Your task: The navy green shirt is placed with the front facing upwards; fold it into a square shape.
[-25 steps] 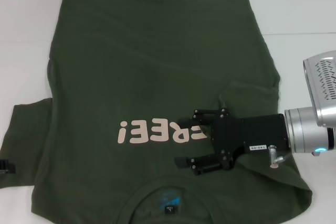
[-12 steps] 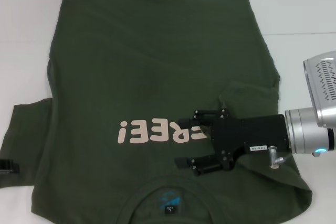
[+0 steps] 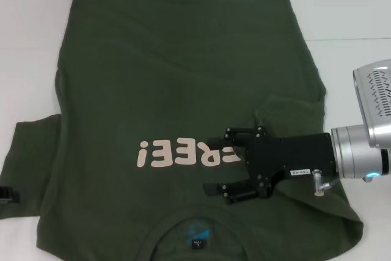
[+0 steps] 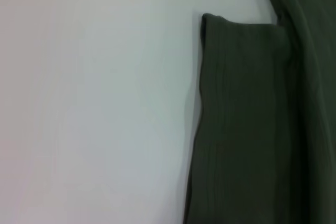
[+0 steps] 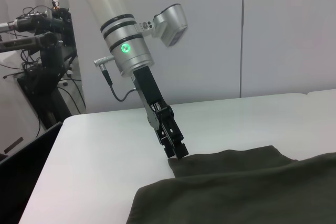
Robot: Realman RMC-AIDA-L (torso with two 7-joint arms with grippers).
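The navy green shirt (image 3: 171, 77) lies spread front up on the white table (image 3: 354, 90), its pale "FREE!" lettering (image 3: 177, 151) reading upside down and its blue neck label (image 3: 198, 233) at the near edge. My right gripper (image 3: 214, 166) hovers open over the chest just right of the lettering, with nothing between its fingers. The sleeve on that side is folded in over the body. My left gripper (image 3: 7, 195) pokes in at the picture's left edge beside the other sleeve (image 3: 30, 163). In the right wrist view, the left gripper (image 5: 176, 150) points down at that sleeve's corner.
Bare white table (image 4: 94, 103) lies beyond the flat left sleeve (image 4: 247, 129). To the right of the shirt there is more bare table. Past the table's far end stand a dark rack with cables (image 5: 47, 51) and a pale wall.
The left gripper's tip came slightly further in half a second ago and has drawn back to the picture's edge. The right gripper and the shirt have hardly moved.
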